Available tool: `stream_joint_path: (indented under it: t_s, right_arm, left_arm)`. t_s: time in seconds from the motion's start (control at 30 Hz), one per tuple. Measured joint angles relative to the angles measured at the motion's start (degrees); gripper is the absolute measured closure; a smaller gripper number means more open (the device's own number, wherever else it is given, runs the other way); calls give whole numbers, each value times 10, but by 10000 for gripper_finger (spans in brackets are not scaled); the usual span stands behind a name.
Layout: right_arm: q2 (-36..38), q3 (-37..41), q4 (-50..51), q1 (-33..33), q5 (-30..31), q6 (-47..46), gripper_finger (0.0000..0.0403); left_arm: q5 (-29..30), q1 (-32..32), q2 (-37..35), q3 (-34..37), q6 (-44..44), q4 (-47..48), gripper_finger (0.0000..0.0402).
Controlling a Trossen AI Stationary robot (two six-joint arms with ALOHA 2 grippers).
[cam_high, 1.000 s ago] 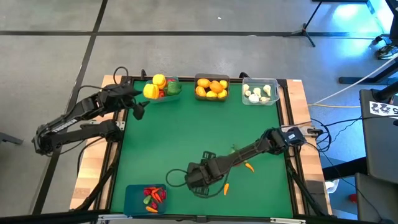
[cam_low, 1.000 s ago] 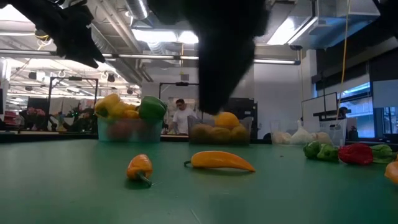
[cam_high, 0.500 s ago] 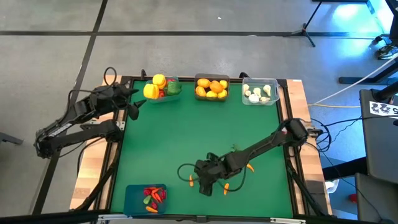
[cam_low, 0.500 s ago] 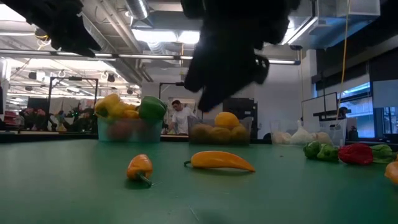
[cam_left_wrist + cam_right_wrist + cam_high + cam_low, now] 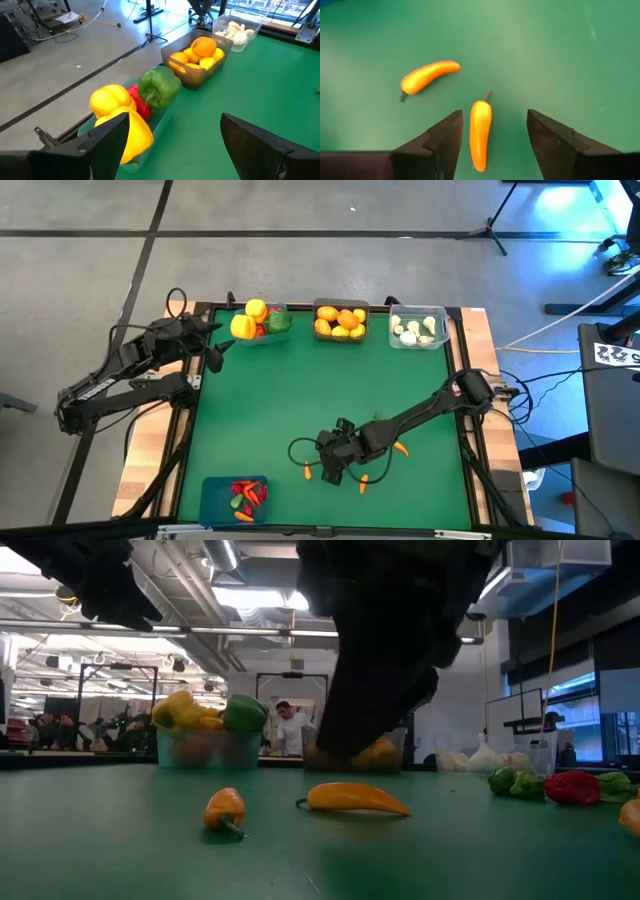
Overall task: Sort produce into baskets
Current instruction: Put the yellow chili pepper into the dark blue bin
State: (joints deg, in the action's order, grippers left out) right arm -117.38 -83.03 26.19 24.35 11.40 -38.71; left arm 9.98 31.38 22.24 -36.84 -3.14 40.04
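Note:
My right gripper hangs open and tilted down over the near middle of the green table. An orange chilli lies flat on the table between its fingers, touching neither. A second orange chilli lies just beyond it. The high view shows this gripper with orange chillies on both sides. My left gripper waits open and holding nothing at the far left, beside the teal basket of peppers.
Along the far edge stand the teal basket, a dark basket of oranges and lemons and a clear one with garlic. A blue basket with red chillies sits at the near left. Another orange chilli lies right of my right gripper.
My right gripper has sunk toward the table and tipped away from straight down, shifting a little toward the right edge. An orange chilli that it covered now shows at its left. Its fingers stay open.

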Motion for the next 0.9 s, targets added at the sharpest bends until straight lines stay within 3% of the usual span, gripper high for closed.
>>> stream_joint_path:
  t_s: [0.4,0.7,0.9]
  right_arm:
    - [-18,-1,-23,2,25,-3,185]
    - [-51,-2,-19,13,24,-60,186]
    - [-52,-2,6,16,48,-78,250]
  left_arm:
    - [0,0,0,0,-1,0,93]
    - [0,0,0,0,-1,0,93]
    - [1,0,0,0,0,0,93]
